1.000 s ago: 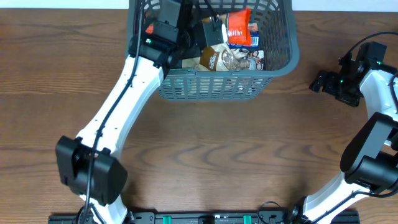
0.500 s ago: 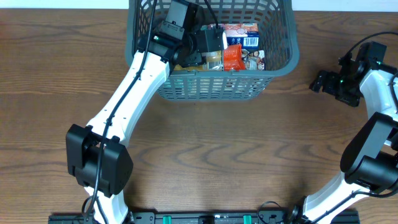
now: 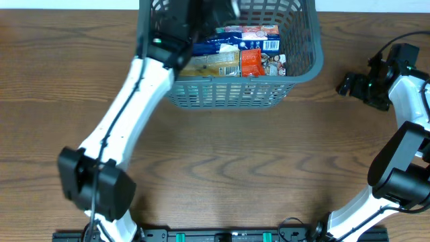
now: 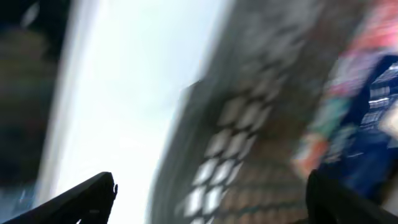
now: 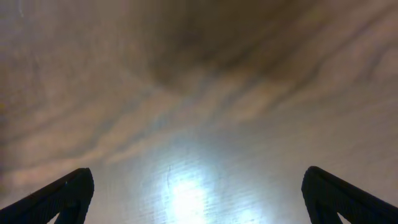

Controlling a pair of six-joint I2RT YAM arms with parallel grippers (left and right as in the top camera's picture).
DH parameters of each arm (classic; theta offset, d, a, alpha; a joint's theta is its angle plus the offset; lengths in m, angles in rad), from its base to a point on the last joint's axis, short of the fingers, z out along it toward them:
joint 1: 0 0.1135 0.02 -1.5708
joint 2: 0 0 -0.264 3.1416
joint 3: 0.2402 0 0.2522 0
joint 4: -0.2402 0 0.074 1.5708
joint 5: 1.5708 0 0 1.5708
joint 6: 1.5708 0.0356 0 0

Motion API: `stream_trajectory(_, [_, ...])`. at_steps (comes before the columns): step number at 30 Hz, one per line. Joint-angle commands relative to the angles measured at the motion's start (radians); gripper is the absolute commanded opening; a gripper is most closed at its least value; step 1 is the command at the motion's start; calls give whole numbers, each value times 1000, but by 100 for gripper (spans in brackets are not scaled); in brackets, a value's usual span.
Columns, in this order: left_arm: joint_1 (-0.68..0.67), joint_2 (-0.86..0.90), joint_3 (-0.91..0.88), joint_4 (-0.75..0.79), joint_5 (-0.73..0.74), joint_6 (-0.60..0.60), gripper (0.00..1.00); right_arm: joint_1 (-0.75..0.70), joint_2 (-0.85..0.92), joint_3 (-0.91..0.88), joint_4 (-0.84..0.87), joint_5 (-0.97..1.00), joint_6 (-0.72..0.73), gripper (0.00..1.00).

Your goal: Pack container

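The container [image 3: 228, 93], a dark grey lattice basket, stands at the table's far middle. Inside lie snack packs: a blue one [image 3: 232, 37] and a tan one [image 3: 213, 64] with red ends. My left gripper [image 3: 222, 9] hovers, blurred, over the basket's far left part. In the left wrist view the left gripper [image 4: 211, 196] is open with nothing between its fingers; behind it are the lattice wall [image 4: 230, 143] and blurred colourful packs [image 4: 373, 93]. My right gripper [image 3: 345, 85] rests open over bare table at the right, and it [image 5: 199, 193] holds nothing in its own view.
The wooden table [image 3: 222, 168] stretches in front of the basket. The left arm [image 3: 127, 114] crosses it diagonally from the front left. The right arm's base stands at the front right [image 3: 396, 175].
The left gripper opened and let go of the tan pack with red ends, which now lies in the basket. The gripper has since risen and swung back over the basket. The right arm barely moved.
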Motion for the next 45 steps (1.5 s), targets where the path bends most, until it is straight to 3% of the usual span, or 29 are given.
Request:
stream_trajectory(1, [106,-76,23,0,-89,-212,91,1,0,-2,45,-5,-11,99])
stream_trajectory(4, [207,-113,23,-10,-104,-365,99,8,-2,24,105,-4,-12,99])
stream_trajectory(12, [492,-145,22,-64,-178,-823,99,29,-3,224,278,-23,-11,99])
stream_trajectory(16, [625,-145,5,-134,-34,-967,99,51,-5,366,301,10,-30,99])
stream_trajectory(22, [682,-171,-95,-215,10,-988,100,114,-58,402,223,261,-29,99])
stream_trajectory(30, [682,-466,-546,-2,29,-1018,100,168,-180,340,-9,334,72,99])
stream_trajectory(38, [682,-892,-956,47,69,-1041,99,183,-506,18,64,326,74,99])
stream_trajectory(45, [680,-1203,-1124,-9,182,-1044,99,195,-786,-328,122,303,56,99])
